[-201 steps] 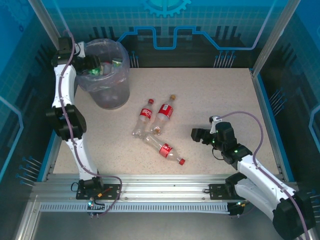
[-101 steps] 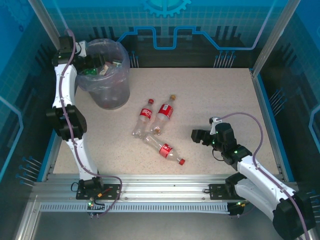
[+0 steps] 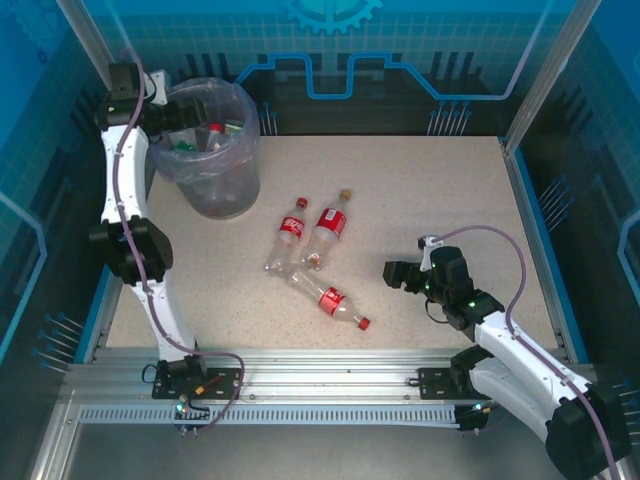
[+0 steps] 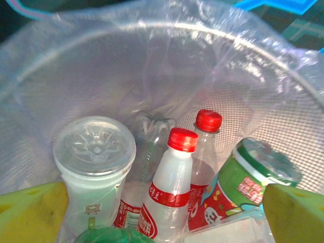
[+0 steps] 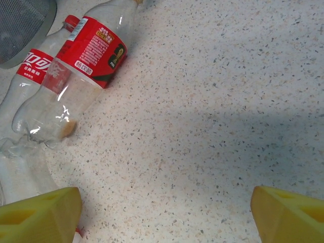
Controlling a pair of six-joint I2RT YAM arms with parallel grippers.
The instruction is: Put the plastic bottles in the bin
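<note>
Change: I am seeing the left gripper [image 4: 163, 211] standing wide over the bin [image 3: 222, 185]. A second ago it was narrower at the bin's rim with something green in it, so I am reading this as a bottle just let go.
Left tool: its yellow pads [image 4: 30, 212] are sitting at the far edges of the wrist view. Nothing is lying between them, and I am looking straight down into the bin.
Inside the bin: I am counting two red-capped bottles [image 4: 169, 192], a green-labelled bottle [image 4: 245, 182] and an upturned clear bottle [image 4: 93, 152], all resting within the bag liner [image 4: 152, 66]. The rounded end of a green bottle [image 4: 109, 237] is peeking in at the lower edge; I cannot tell whether that is the piece just dropped.
Outside the bin: three red-labelled bottles [image 3: 328, 228] are lying on the table [image 3: 450, 180], near the bin on its right and towards the arm bases. They are lying exactly as they were a second ago.
Right tool: the right gripper [image 3: 392, 270] is hovering low, well apart from the bin and beyond those three bottles. Its pads are wide and empty.
Meaning: I am judging one more bottle delivered and three remaining.
Next: I am expecting either arm to go for the loose three, and the right one is sitting closer.
</note>
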